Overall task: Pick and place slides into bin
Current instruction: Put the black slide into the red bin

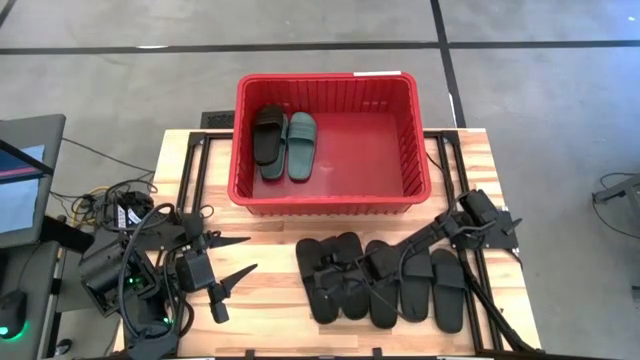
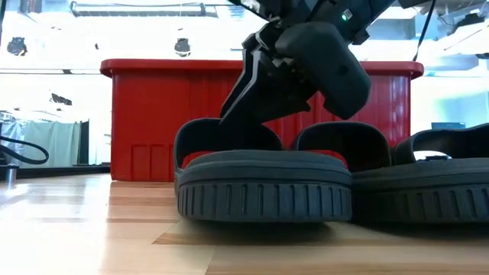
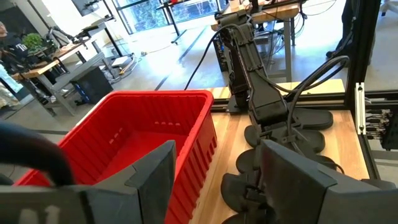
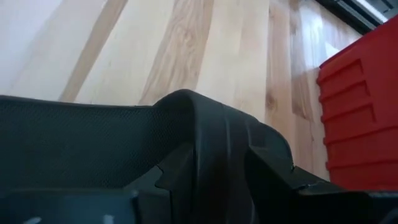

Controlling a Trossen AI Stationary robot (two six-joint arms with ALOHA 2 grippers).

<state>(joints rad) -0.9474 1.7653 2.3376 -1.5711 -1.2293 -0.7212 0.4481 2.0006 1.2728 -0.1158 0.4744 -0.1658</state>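
The red bin [image 1: 325, 78] stands at the table's far middle with one black slide [image 1: 268, 135] and two sage-green slides [image 1: 301, 145] lying in it. Several black slides [image 1: 400, 285] lie in a row on the near part of the table. My right gripper [image 1: 335, 272] reaches in from the right and is down on the strap of a black slide [image 2: 263, 191] near the row's left end. That slide's sole rests flat on the table. My left gripper [image 1: 245, 257] is open and empty at the near left, pointing toward the row. My right gripper is on the arched strap [image 4: 211, 137] of the black slide, coming from above and slanting down. One finger [image 2: 243, 84] lies against the outside of the strap [image 2: 229, 130]. The other finger is hidden by the gripper. The slide sits level on the table.
The bin's near wall [image 2: 153, 114] rises just behind the row of slides. Black rails [image 1: 195, 170] run along the table's left and right sides. Bare wood [image 1: 270, 230] lies between the bin and my left gripper. Cables and a monitor sit off the left edge.
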